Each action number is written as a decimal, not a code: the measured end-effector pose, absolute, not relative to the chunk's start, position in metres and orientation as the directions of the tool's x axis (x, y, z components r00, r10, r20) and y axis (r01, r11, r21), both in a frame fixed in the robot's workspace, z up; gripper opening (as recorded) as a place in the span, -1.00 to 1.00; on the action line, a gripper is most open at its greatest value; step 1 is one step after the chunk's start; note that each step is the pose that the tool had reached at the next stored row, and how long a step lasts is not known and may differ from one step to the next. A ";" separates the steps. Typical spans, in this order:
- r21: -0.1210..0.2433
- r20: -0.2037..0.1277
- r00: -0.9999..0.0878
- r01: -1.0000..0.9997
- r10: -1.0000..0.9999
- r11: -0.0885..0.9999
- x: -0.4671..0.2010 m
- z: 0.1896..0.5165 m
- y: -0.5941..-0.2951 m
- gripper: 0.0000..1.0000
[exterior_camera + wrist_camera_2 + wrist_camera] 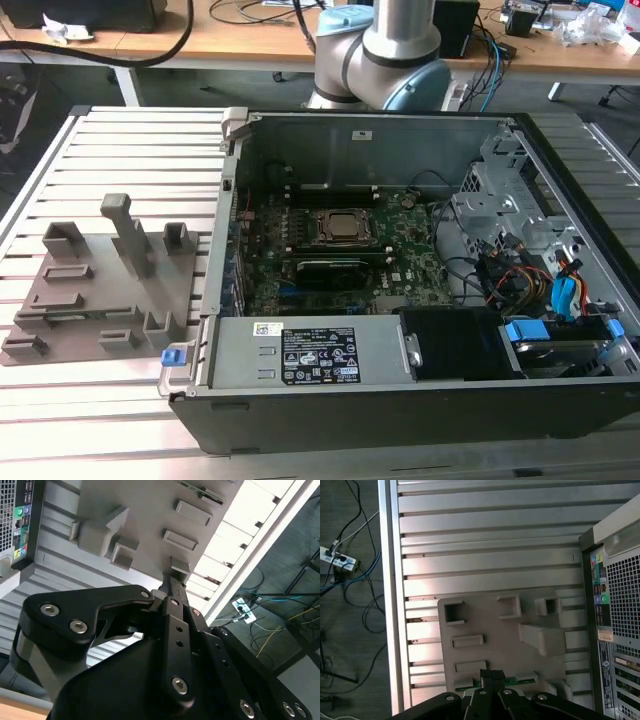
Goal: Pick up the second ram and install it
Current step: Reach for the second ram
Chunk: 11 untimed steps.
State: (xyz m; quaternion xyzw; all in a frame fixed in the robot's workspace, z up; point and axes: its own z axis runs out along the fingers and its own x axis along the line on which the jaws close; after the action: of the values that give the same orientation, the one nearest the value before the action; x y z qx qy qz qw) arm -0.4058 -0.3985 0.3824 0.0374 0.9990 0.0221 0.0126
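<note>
**Ram in the fixture, tool overhead**

The second ram (525, 680) sits in a slot set in from one edge of the gray fixture plate (500, 630), its long axis parallel to that edge. The tool (492, 675) hangs above the plate, pointing down, apparently clear of it. Its tips look pressed together and hold nothing.

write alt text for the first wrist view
A black gripper, fingers together, hangs above a gray fixture plate on a slatted metal table; a thin green ram stick lies in the plate behind its tips. A computer case stands beside the plate.
</note>
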 end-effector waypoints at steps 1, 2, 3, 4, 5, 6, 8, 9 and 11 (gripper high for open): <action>0.045 -0.024 -0.997 0.074 0.075 0.996 -0.412 0.382 -0.399 -0.79; 0.045 -0.024 -0.997 0.074 0.075 0.996 -0.417 0.381 -0.398 -0.79; 0.045 -0.024 -0.997 0.074 0.075 0.996 -0.422 0.380 -0.398 -0.79; 0.045 -0.024 -0.997 0.074 0.075 0.996 -0.425 0.380 -0.398 -0.79; 0.045 -0.023 -0.997 0.074 0.075 0.996 -0.427 0.379 -0.399 -0.79; 0.045 -0.024 -0.997 0.074 0.075 0.996 -0.431 0.378 -0.399 -0.79; 0.045 -0.024 -0.997 0.074 0.075 0.996 -0.436 0.378 -0.399 -0.79; 0.045 -0.023 -0.997 0.074 0.075 0.996 -0.441 0.377 -0.399 -0.79; 0.045 -0.023 -0.997 0.074 0.075 0.996 -0.447 0.376 -0.399 -0.79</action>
State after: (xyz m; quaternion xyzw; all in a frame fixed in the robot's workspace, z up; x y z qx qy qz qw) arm -0.4469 -0.3985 0.3760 0.0374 0.9990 0.0221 0.0126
